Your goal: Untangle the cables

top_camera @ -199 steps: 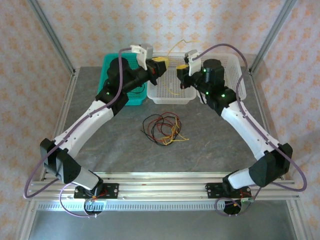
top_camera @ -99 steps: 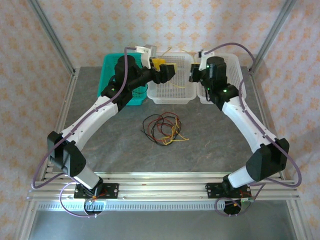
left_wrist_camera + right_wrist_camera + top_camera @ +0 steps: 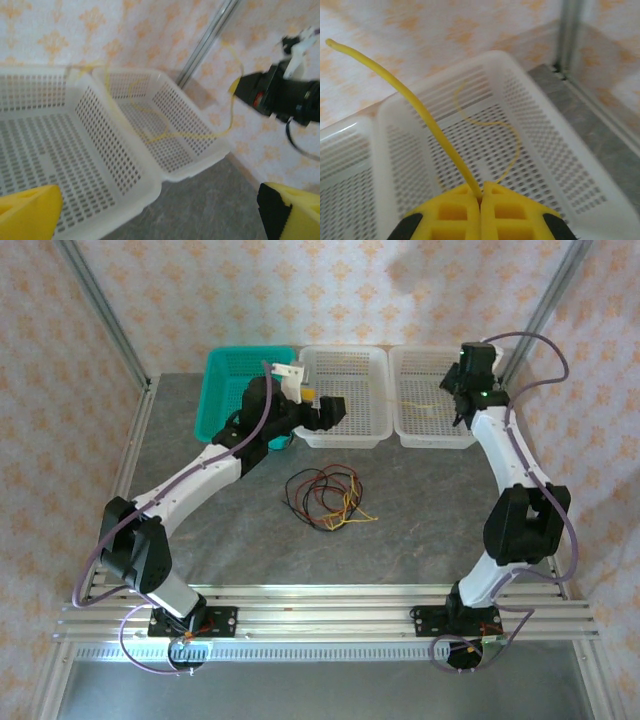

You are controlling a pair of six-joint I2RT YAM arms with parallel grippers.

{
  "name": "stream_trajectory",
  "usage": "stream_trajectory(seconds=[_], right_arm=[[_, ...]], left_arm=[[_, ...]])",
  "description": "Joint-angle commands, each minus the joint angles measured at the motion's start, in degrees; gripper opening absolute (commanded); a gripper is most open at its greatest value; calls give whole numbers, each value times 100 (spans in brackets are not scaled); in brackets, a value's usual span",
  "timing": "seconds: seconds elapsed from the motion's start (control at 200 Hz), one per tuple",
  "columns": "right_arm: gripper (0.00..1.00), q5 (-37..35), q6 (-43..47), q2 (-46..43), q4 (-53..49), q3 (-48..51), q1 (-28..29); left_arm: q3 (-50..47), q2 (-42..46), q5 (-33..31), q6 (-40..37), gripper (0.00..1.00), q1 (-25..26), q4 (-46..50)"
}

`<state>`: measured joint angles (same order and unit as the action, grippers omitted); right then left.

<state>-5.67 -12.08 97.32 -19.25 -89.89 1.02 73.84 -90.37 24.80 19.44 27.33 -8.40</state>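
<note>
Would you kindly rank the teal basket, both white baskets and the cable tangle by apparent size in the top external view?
Largest, looking alike: middle white basket, right white basket, teal basket (partly hidden).
Smallest: cable tangle.

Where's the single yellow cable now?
Right wrist view: the yellow cable is pinched in the right gripper over the far-right white basket, tail looping into it.

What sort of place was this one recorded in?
Probably a lab robot cell: a metal frame with a patterned backdrop, robot arms bolted at a grey table, plastic baskets and tangled cables.
</note>
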Motion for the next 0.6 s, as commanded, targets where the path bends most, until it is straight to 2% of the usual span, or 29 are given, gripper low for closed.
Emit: stream_trajectory(seconds=[0.0, 0.16, 0.355, 0.486, 0.596], right_arm=[[0, -1038, -224, 193, -167, -539, -149], [0, -2087, 16, 626, -454, -1066, -209], [0, -2717, 441, 1122, -655, -1378, -198], [0, -2598, 741, 1773, -1265, -1982, -103], [0, -1918, 919, 2383, -1885, -2595, 0]], left_arm=[[-243, 331, 14, -33, 99, 12, -384], [-483, 414, -23, 3, 99, 49, -416], [-740, 459, -122, -2, 99, 113, -419], [-944, 485, -142, 41, 99, 147, -459], [-1083, 503, -151, 95, 99, 158, -487]])
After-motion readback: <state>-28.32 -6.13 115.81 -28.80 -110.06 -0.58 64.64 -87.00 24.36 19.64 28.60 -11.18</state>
